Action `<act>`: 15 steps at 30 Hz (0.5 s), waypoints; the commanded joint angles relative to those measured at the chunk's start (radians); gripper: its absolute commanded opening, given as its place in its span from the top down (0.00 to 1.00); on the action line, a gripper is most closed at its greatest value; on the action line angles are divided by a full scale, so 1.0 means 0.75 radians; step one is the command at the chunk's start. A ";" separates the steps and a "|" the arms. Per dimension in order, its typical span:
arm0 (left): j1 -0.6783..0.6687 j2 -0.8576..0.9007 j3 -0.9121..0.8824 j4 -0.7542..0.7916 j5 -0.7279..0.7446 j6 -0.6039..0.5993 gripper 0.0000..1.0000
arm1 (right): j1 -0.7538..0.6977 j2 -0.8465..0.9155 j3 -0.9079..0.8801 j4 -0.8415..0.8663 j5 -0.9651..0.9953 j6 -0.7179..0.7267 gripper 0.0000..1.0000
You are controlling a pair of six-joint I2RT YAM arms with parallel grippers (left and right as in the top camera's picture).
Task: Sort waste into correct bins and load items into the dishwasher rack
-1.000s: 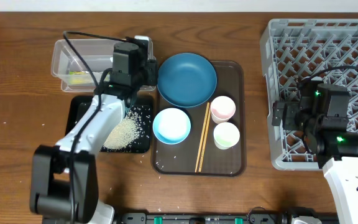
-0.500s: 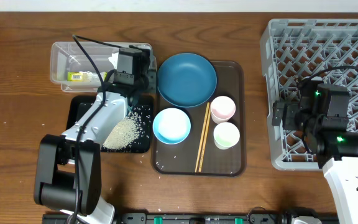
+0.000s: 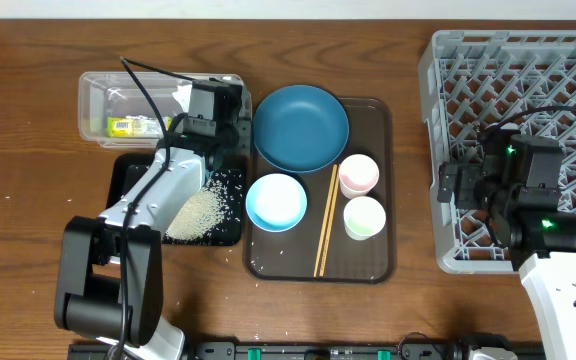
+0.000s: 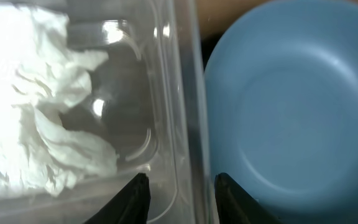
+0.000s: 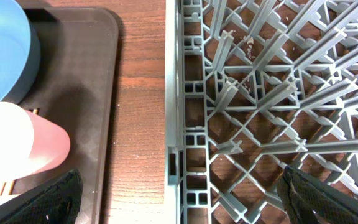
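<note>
The clear tub (image 3: 98, 90) holds the yellow-green wrapper (image 3: 128, 126) and the crumpled white tissue (image 3: 181, 97). My left gripper (image 3: 216, 103) straddles the tub's right wall (image 4: 188, 124), one finger inside and one outside, part open; the tissue (image 4: 42, 106) lies just left of the fingers. Rice (image 3: 200, 210) is heaped on the black tray (image 3: 123, 190). The blue plate (image 3: 301, 127), bowl (image 3: 276, 201), pinkish cup (image 3: 358, 174), whitish cup (image 3: 364, 217) and chopsticks (image 3: 325, 225) are on the brown tray. My right gripper (image 3: 463, 185) is open and empty over the grey rack's (image 3: 528, 60) left edge (image 5: 182, 199).
The brown serving tray (image 3: 380, 140) lies between the bins and the rack. Loose rice grains are scattered on the black tray. A strip of bare wood (image 5: 142, 112) separates the brown tray from the rack. The plate (image 4: 291, 106) sits right beside the tub's wall.
The clear tub has slid a little to the left with my left gripper on its right wall. The right arm has not moved.
</note>
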 commanded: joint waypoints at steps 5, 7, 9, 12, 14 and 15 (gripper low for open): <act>0.001 -0.111 0.010 -0.020 -0.016 0.019 0.62 | 0.024 -0.001 0.027 -0.001 -0.010 0.019 0.01; 0.001 -0.142 0.010 -0.017 -0.017 0.019 0.62 | 0.024 -0.001 0.027 -0.001 -0.010 0.019 0.01; 0.001 -0.158 0.010 -0.018 -0.017 0.024 0.62 | 0.024 -0.001 0.027 -0.001 -0.010 0.019 0.01; 0.001 -0.160 0.010 -0.021 -0.016 0.023 0.63 | 0.024 -0.001 0.027 -0.001 -0.010 0.019 0.01; 0.001 -0.166 0.010 -0.030 -0.012 0.023 0.63 | 0.024 -0.001 0.027 -0.002 -0.010 0.019 0.01; -0.004 -0.179 0.010 -0.039 0.001 0.023 0.62 | 0.024 -0.001 0.027 -0.002 -0.010 0.019 0.01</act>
